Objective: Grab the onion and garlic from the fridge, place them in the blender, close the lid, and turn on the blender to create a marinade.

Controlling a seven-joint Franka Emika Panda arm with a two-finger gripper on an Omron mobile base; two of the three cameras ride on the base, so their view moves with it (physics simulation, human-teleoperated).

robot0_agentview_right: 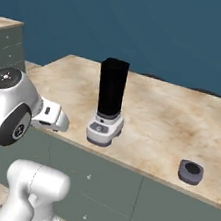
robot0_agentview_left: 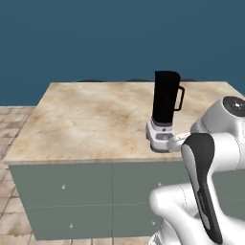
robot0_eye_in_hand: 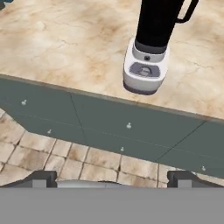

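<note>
The blender (robot0_agentview_left: 165, 109) stands upright near the front edge of a marble counter (robot0_agentview_left: 86, 119), a black jar with a side handle on a white-grey base with a button panel (robot0_eye_in_hand: 145, 70). The blender (robot0_agentview_right: 108, 102) has the round grey lid (robot0_agentview_right: 191, 172) lying flat on the counter well to its right, close to the front edge. My gripper (robot0_eye_in_hand: 113, 179) hangs in front of the counter, below the blender (robot0_eye_in_hand: 148, 48), open, its fingertips (robot0_eye_in_hand: 43, 177) wide apart with nothing between them. The onion, the garlic and the fridge are out of view.
Grey-green cabinet fronts (robot0_eye_in_hand: 109, 127) with small knobs run under the counter. A tiled floor (robot0_eye_in_hand: 65, 157) lies below them. Another counter corner (robot0_agentview_right: 4, 30) stands at the far left. A dark blue wall (robot0_agentview_left: 95, 38) is behind.
</note>
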